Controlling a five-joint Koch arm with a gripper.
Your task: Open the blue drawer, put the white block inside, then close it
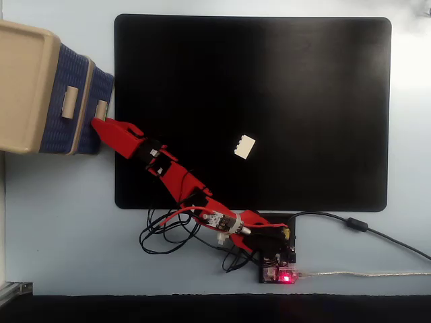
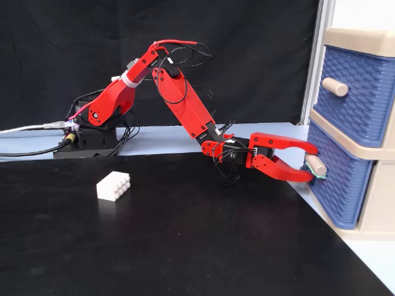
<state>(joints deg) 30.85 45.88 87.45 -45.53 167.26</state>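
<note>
While the gripper (image 2: 310, 164) reaches the lower blue drawer (image 2: 336, 182), its jaws stand apart, one above and one below the beige handle (image 2: 316, 164), not clamped. Well behind the jaws, the white block (image 2: 113, 185) lies on the black mat (image 2: 185, 246).

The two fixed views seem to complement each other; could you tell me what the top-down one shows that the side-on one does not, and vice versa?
Only the top-down view shows the whole black mat, the cabinet's beige top and the lit board.

Only the side-on view shows the gripper open, its jaws above and below the blue drawer's handle, and the black backdrop.

Both show the blue drawer closed and the white block lying on the mat, apart from the arm.
</note>
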